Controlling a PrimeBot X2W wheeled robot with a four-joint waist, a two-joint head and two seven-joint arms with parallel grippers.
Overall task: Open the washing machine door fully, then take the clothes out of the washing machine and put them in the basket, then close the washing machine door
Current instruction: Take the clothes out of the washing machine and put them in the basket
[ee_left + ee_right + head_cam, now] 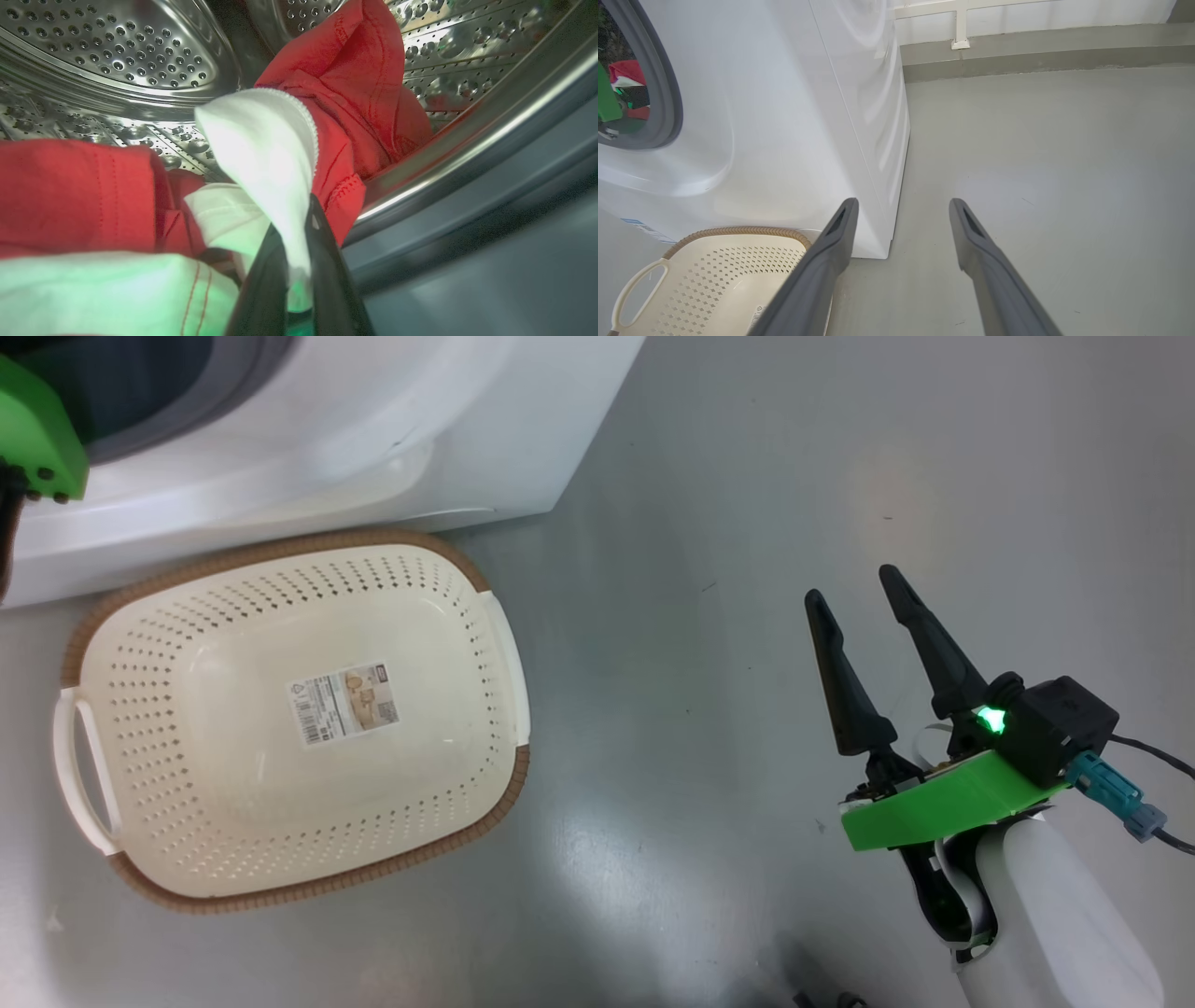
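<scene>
Inside the steel studded drum (117, 51) of the washing machine (373, 439) lie the clothes (359, 79), red with white parts. My left gripper (299, 224) is shut on a white cloth fold (266, 144) of one garment near the drum's lip. In the right wrist view the red clothes (626, 72) show through the grey rubber ring (668, 93). The cream basket (289, 709) stands empty on the floor in front of the machine. My right gripper (854, 588) hovers open over bare floor to the basket's right. The washing machine door is out of view.
Grey floor (747, 476) spreads to the right of the machine. A low wall ledge (1041, 51) runs along the back. A cable (1158, 756) trails from my right wrist. The basket (714, 275) sits close to the machine's front corner.
</scene>
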